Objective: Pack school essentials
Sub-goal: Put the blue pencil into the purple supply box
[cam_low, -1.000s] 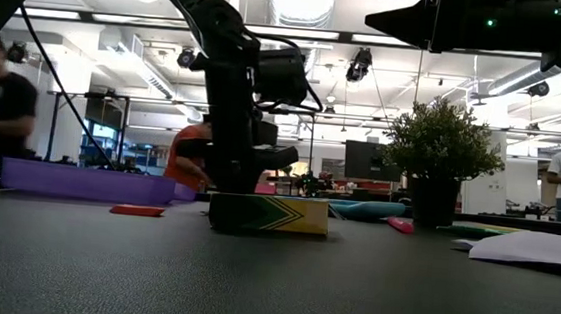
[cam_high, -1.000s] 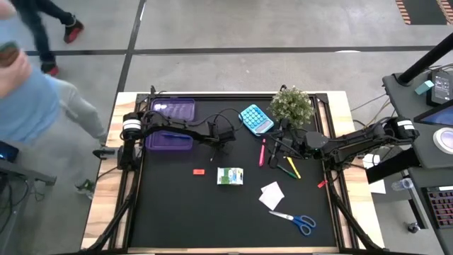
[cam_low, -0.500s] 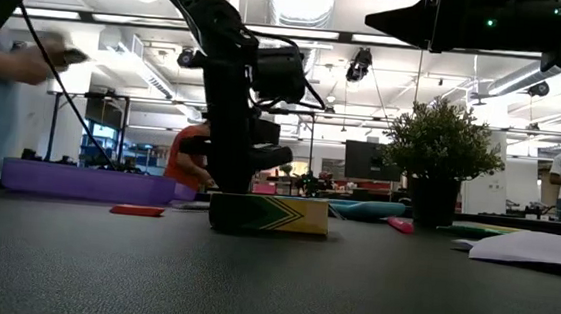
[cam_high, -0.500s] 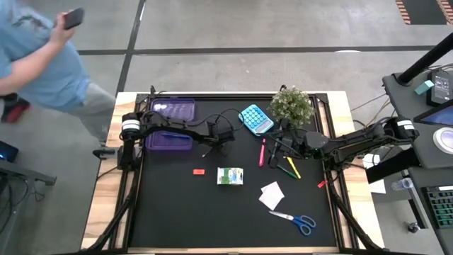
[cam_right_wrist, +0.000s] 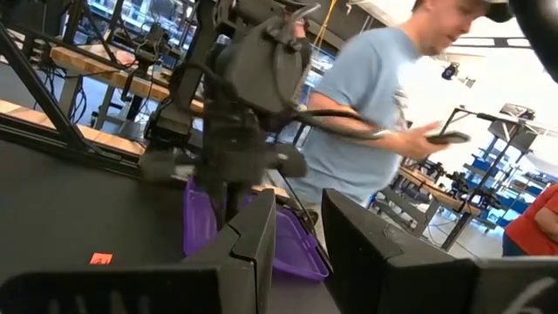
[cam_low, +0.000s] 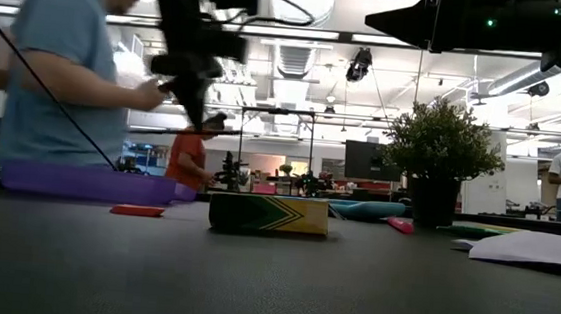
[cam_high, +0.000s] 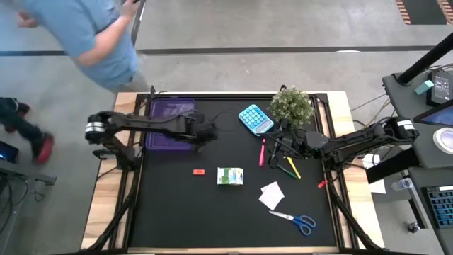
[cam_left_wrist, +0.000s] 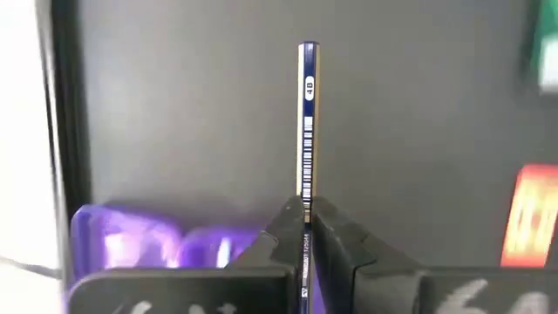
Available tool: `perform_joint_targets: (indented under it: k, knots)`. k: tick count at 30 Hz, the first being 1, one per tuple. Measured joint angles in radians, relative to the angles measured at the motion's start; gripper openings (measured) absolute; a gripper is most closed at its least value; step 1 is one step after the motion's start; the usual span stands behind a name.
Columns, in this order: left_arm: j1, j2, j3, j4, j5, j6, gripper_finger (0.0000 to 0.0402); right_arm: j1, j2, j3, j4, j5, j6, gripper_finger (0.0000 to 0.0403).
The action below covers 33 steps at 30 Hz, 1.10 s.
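My left gripper [cam_high: 206,133] is raised above the table beside the translucent purple case [cam_high: 170,119], shut on a thin dark-blue pen [cam_left_wrist: 307,105]. The low view shows this gripper [cam_low: 193,118] high up with the pen level under it. The red eraser [cam_high: 199,171], green-white pack [cam_high: 230,176], pale paper square [cam_high: 271,195] and blue-handled scissors [cam_high: 295,221] lie flat on the black mat. My right gripper [cam_high: 279,145] is open and hovers near the pink pen [cam_high: 262,152] and the green and yellow pens [cam_high: 290,168], touching nothing. My left gripper pinches the dark-blue pen between its two fingers near the middle. The pen's length sticks out on both sides of the fingertips. The fingers come from above, and the pen is lifted clear and roughly level.
A small potted plant [cam_high: 291,105] and a blue calculator [cam_high: 255,119] stand at the far side between the arms. A person in a blue shirt [cam_high: 99,35] walks past the table's far left corner. Bare mat lies toward the near edge on the left.
My left gripper has risen from beside the green-white pack and moved toward the table's left and far side, to the purple case. The pen has gone up with it, off the mat. The person has walked along the far left side.
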Motion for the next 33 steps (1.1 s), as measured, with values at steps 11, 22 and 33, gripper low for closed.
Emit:
perform_joint_targets:
  k: [11,22,33]
  knots:
    - [0.054,-0.280,-0.302,-0.099,0.000,0.226,0.0001,0.000,0.000,0.000,0.000,0.000,0.006,0.0086]
    - [0.147,-0.362,-0.510,0.099,-0.006,0.174,0.0000,0.000,0.000,0.000,0.001,0.000,0.010,0.0086]
    - [0.298,-0.307,-0.512,0.200,-0.009,0.292,0.0000,0.000,0.000,0.000,0.001,0.000,0.016,0.0086]
